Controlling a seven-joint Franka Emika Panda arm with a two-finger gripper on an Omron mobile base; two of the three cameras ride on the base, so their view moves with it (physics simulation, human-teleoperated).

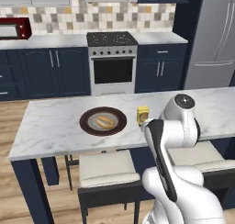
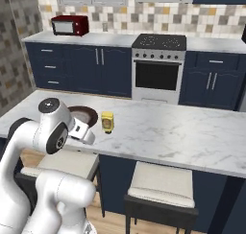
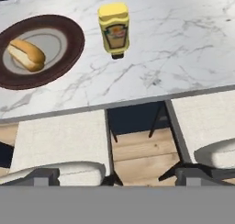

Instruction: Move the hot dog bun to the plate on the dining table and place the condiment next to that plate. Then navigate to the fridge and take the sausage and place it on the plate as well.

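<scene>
The bun [image 1: 105,122] lay on the brown-rimmed plate [image 1: 87,125], which sat on the marble dining table [image 1: 50,122] toward its near edge. The yellow condiment bottle [image 1: 142,114] stood upright on the table just beside the plate, apart from its rim, also close to the near edge. The gripper [image 3: 111,179] hung off the table's near edge, above two cushioned stools [image 3: 59,140], its fingers [image 3: 42,176] spread wide with nothing between them. The fridge [image 1: 215,39] stood closed at the far right, past the stove [image 1: 112,62].
</scene>
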